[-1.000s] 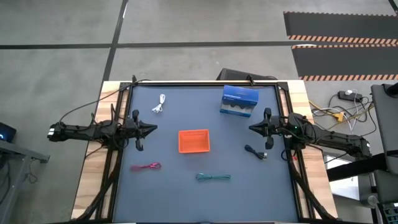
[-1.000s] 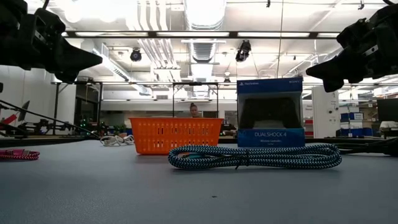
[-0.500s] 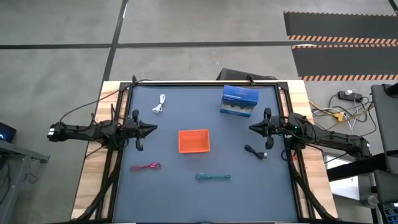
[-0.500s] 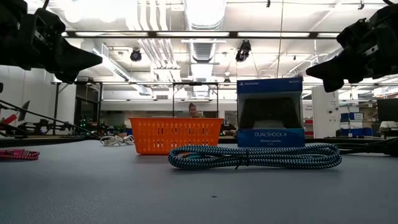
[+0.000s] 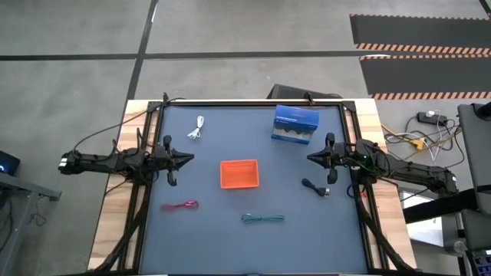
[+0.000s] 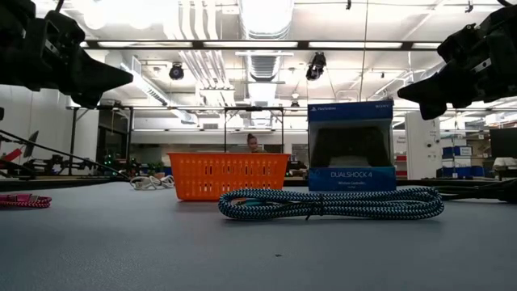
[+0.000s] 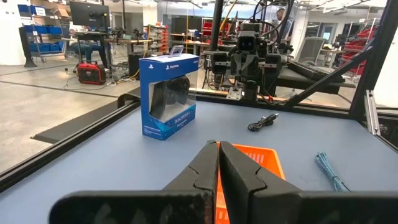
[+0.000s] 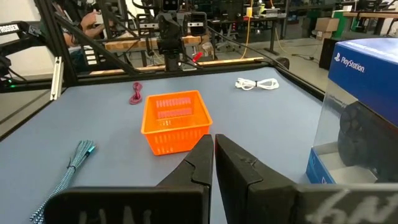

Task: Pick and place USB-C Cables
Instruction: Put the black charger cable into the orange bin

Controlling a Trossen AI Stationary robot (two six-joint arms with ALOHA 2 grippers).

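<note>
Four coiled cables lie flat on the dark mat. The white one point(image 5: 196, 128) is at the far left, the pink-red one point(image 5: 179, 206) near left, the teal one point(image 5: 263, 219) near centre, the black one point(image 5: 315, 188) at the right. The orange tray point(image 5: 239, 173) stands mid-table. My left gripper point(image 5: 189, 159) hovers shut at the left side, pointing at the tray. My right gripper point(image 5: 309, 158) hovers shut at the right side, above and beyond the black cable. In the wrist views both pairs of fingers, left point(image 7: 218, 163) and right point(image 8: 214, 157), are closed on nothing.
A blue PlayStation controller box point(image 5: 295, 124) stands at the far right of the mat, close to my right arm. A black frame point(image 5: 245, 103) borders the mat. Bare mat lies between the tray and each gripper. A person sits far behind the table point(image 6: 253, 143).
</note>
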